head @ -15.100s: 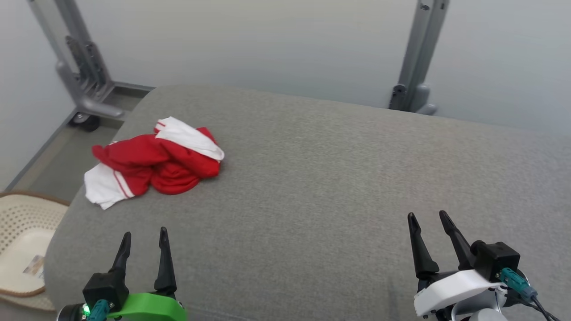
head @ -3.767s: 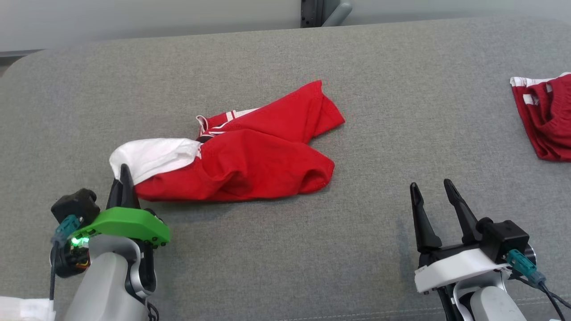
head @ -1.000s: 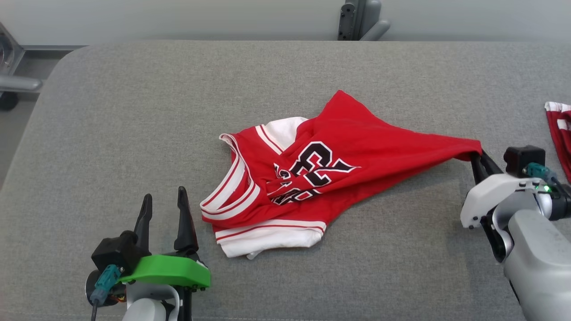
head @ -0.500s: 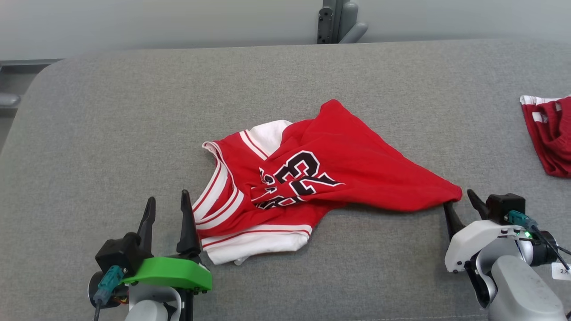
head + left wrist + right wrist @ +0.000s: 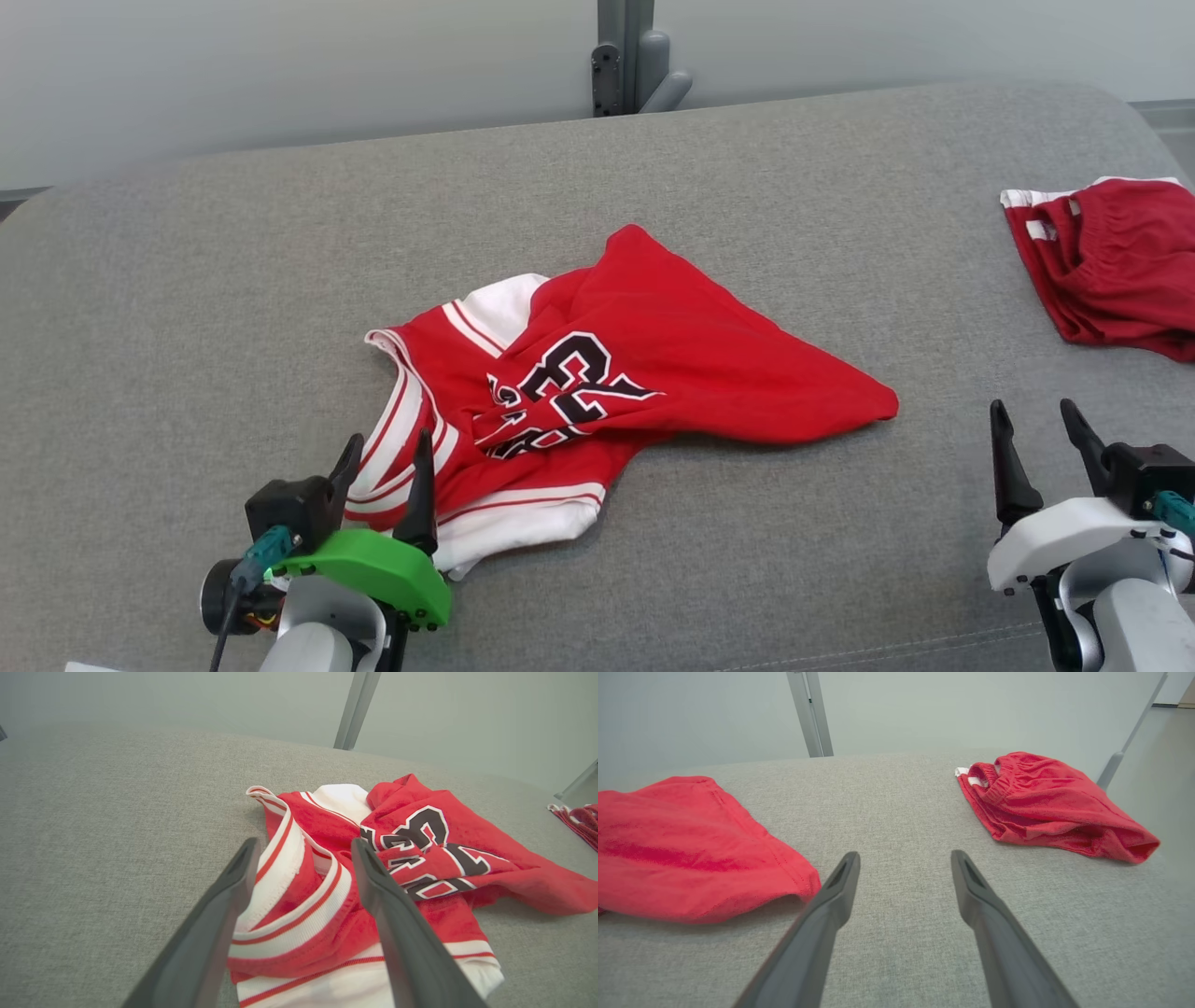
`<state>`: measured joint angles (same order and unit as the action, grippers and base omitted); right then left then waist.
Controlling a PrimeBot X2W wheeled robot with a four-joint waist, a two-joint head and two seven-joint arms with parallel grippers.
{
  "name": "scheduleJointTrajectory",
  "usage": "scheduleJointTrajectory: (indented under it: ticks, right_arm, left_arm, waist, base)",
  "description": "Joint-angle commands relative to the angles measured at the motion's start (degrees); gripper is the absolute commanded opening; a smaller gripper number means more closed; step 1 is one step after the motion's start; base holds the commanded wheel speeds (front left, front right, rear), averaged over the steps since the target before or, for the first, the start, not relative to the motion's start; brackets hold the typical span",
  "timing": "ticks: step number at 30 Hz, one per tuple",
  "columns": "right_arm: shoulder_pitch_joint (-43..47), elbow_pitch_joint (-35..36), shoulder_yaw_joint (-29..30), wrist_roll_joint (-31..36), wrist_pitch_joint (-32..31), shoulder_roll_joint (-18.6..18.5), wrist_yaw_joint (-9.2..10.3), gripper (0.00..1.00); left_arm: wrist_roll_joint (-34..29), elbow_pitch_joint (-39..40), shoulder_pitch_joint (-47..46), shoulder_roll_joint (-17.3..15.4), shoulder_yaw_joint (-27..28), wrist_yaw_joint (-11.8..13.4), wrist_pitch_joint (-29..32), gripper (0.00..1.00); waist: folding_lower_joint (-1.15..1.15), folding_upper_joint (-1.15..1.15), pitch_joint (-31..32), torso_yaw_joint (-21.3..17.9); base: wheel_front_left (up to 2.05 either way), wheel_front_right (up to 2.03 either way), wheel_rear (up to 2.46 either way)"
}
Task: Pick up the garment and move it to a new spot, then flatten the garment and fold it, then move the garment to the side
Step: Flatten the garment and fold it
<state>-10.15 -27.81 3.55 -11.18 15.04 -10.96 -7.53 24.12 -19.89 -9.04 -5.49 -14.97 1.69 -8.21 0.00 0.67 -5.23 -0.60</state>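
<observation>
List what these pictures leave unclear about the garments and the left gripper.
- jersey: crumpled folds hide part of its black lettering in the head and left wrist views.
- second red garment: cut off by the head view's right edge.
- left gripper: overlaps the jersey's striped trim in the head view; contact cannot be told.

Large black digits with white edging (image 5: 583, 378), a 2 and a 3, are printed on the crumpled red sleeveless jersey with white trim (image 5: 728, 373) at the centre of the head view, turned sideways. Smaller black lettering (image 5: 512, 439) beside them is folded over and cannot be read.
</observation>
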Motion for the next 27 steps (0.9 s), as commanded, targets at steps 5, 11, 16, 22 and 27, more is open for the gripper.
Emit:
scheduleJointTrajectory:
  ticks: [5, 11, 16, 22, 27]
  right_arm:
    - [2.8, 8.0, 1.7, 2.1, 0.2, 1.1, 0.09, 1.00]
    - [3.8, 12.8, 0.6, 2.7, 0.2, 2.5, 0.09, 1.00]
    - [3.6, 14.3, -0.7, 2.4, 0.2, 3.1, 0.09, 1.00]
    - [3.3, 15.4, -0.8, 1.9, 0.2, 2.8, 0.09, 1.00]
    - [3.2, 16.2, -0.6, 2.1, 0.2, 2.7, 0.09, 1.00]
  left_arm:
    - [-0.9, -2.7, -3.8, -2.5, -1.0, -1.1, 4.4, 1.00]
    - [1.1, -6.7, -7.5, -3.9, 0.6, -1.4, 7.6, 1.00]
    - [4.5, -10.6, -9.4, -3.0, 0.9, -3.6, 12.2, 1.00]
    - [6.6, -12.2, -10.2, -2.3, -0.3, -5.6, 15.1, 1.00]
    - [7.2, -11.7, -10.5, -2.2, -1.1, -6.5, 16.5, 1.00]
  waist:
    - [0.00, -0.67, 0.3, -2.4]
    - [0.00, -0.67, -0.1, -3.2]
    - [0.00, -0.67, -0.4, -3.4]
    - [0.00, -0.67, -0.8, -3.2]
    - [0.00, -0.67, -1.0, -3.1]
  base:
    - [0.00, 0.00, 0.00]
    - [0.00, 0.00, 0.00]
    - [0.00, 0.00, 0.00]
    - [0.00, 0.00, 0.00]
    - [0.00, 0.00, 0.00]
